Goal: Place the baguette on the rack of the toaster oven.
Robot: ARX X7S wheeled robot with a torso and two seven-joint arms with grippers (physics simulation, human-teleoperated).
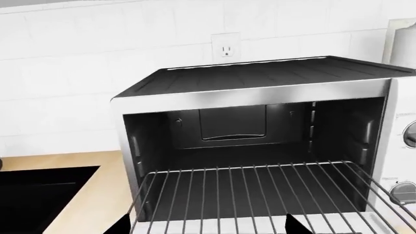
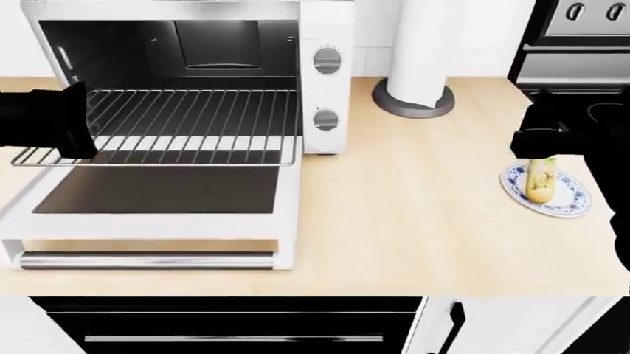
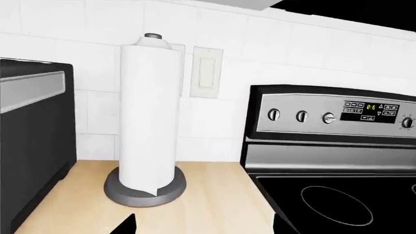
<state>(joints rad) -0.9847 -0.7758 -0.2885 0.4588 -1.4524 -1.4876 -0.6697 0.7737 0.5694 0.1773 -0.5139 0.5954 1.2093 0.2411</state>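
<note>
The toaster oven [image 2: 197, 110] stands on the tabletop [image 2: 414, 214] with its glass door [image 2: 158, 192] folded down; the rack [image 2: 187, 125] is drawn partly out over the door; the left end effector [image 2: 74, 125] sits at the rack's left edge, its jaw state not discernible; the baguette [image 2: 539, 179] lies on a patterned plate [image 2: 566, 198] well to the right; the right end effector [image 2: 536, 140] hangs above it, jaw state likewise not discernible.

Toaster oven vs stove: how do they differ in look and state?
The toaster oven is white and sits on the counter; the stove is black and steel, built in beside the counter. The toaster oven's door is folded down with the rack pulled out; the stove shows nothing open. Both have round silver dials.
</note>
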